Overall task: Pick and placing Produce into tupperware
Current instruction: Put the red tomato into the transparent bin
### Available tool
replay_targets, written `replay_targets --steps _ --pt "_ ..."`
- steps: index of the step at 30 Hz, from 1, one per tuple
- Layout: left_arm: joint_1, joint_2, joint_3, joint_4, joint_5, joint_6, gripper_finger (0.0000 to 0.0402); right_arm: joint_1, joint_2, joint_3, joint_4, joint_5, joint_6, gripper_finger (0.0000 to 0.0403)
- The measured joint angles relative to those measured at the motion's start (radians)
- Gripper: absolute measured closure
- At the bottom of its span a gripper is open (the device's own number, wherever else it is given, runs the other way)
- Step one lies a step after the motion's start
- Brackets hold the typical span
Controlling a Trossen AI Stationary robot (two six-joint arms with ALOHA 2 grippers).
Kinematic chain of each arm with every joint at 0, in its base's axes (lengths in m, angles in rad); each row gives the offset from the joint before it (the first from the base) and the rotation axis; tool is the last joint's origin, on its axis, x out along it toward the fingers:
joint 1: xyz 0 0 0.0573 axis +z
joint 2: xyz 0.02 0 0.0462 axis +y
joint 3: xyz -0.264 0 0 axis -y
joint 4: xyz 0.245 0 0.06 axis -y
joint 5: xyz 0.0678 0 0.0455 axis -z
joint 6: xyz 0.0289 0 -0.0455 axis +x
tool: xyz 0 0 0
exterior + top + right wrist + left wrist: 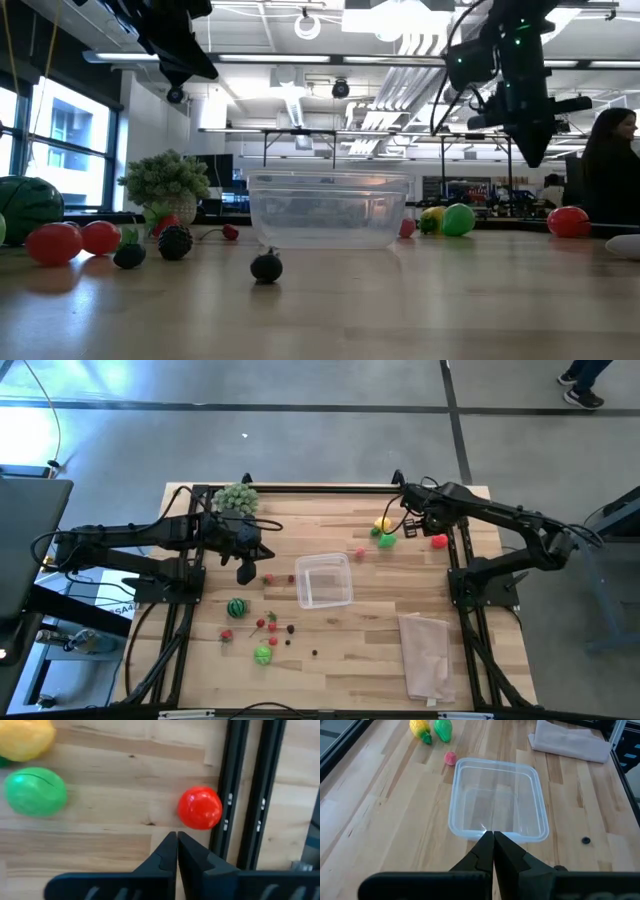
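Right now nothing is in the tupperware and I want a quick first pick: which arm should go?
The right, probably. The right gripper hangs shut just beside the red fruit, with green and yellow fruit nearby. The left gripper, also shut, faces the empty tupperware.

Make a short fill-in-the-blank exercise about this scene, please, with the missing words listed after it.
1. The clear tupperware on the table holds ____ pieces of produce.
2. The fingers of the left tool are pressed ____.
3. The right tool hovers close to a round toy fruit whose colour is ____.
4. The folded cloth lies on the side of the ____ arm.

Missing words: no; together; red; right
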Motion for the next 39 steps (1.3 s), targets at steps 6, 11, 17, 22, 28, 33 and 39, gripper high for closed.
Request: replay_targets --steps 6,11,17,22,28,33,39 --pt "0.0 0.0 0.0 0.0 0.0 0.0 0.0401 0.0 -0.001 -0.04 -0.008 -0.009 0.099 0.033" --pt "0.0 0.0 0.0 0.0 0.0 0.0 0.0401 0.007 0.0 -0.091 -0.016 0.008 0.213 0.0283" --pt "0.0 0.0 0.0 0.0 0.0 0.0 0.0401 0.005 0.0 -0.141 -0.023 -0.004 0.275 0.0255" --pt "0.0 0.0 0.0 0.0 0.0 0.0 0.0401 0.0 -0.001 -0.156 0.002 -0.005 0.293 0.0245" --pt "0.0 0.0 0.0 0.0 0.0 0.0 0.0401 0.0 -0.001 -0.156 0.051 0.0 0.269 0.0231" --pt "0.0 0.0 0.0 0.0 0.0 0.0 0.0401 0.0 -0.001 -0.156 0.059 0.032 0.297 0.0203" --pt "0.0 0.0 0.0 0.0 0.0 0.0 0.0401 0.0 -0.001 -0.156 0.061 0.061 0.323 0.0164"
